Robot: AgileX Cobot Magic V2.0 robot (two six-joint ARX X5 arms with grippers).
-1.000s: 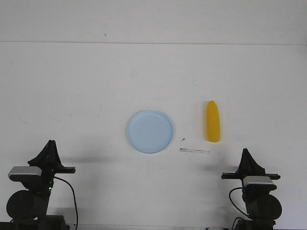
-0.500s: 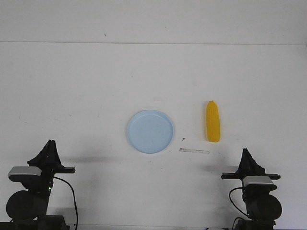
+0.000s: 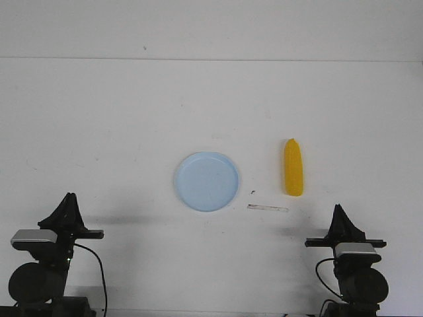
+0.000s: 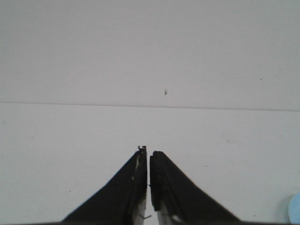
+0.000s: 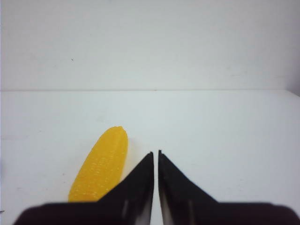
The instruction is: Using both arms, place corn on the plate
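Observation:
The yellow corn (image 3: 293,167) lies on the white table, lengthwise front to back, to the right of the pale blue plate (image 3: 206,181). The plate is empty. My left gripper (image 3: 68,198) rests at the near left, shut and empty, far from the plate. In the left wrist view the left gripper (image 4: 148,151) shows closed jaws, with a sliver of the plate (image 4: 295,209) at the frame's edge. My right gripper (image 3: 340,210) rests at the near right, shut and empty, short of the corn. In the right wrist view the corn (image 5: 101,164) lies just beyond the right gripper (image 5: 155,152).
A thin pale strip (image 3: 268,208) and a small dark speck (image 3: 252,192) lie on the table between the plate and the right gripper. The table's back edge (image 3: 211,59) meets a white wall.

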